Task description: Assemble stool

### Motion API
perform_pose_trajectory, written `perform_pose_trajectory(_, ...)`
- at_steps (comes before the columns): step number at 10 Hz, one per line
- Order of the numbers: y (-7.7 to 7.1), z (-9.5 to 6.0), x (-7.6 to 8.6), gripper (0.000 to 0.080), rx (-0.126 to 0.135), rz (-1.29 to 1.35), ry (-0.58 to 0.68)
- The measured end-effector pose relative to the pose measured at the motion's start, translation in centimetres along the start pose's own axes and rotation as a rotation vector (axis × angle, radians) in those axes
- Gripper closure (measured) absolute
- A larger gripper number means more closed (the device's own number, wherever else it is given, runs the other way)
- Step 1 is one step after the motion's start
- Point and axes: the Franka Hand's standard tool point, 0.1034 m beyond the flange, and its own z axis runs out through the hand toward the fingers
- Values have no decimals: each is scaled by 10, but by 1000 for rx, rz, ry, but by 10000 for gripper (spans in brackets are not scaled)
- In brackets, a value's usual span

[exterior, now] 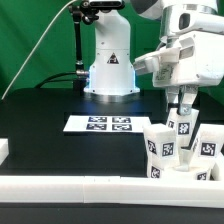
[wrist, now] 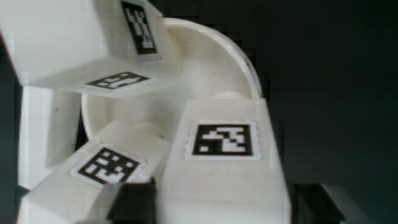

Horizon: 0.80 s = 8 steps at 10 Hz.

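Observation:
Several white stool legs with black-and-white tags stand bunched at the exterior view's right, by the front bar. My gripper reaches down from above onto the middle leg. In the wrist view this tagged leg fills the gap between the two dark fingers, and the gripper is shut on it. Two more legs lean beside it. A curved white rim behind them looks like the round seat. In the exterior view the seat shows below the legs, partly behind the front bar.
The marker board lies flat in the middle of the black table, in front of the robot base. A long white border bar runs along the front edge, and a short white piece sits at the left edge.

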Motion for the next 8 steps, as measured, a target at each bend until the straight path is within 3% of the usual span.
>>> perform_pose_trajectory(3, -1, 0, 1, 458, 5, 340, 4)
perform_pose_trajectory(5, -2, 1, -2, 458, 22, 566, 9)
perform_pose_trajectory(8, 0, 1, -2, 458, 11, 765, 27)
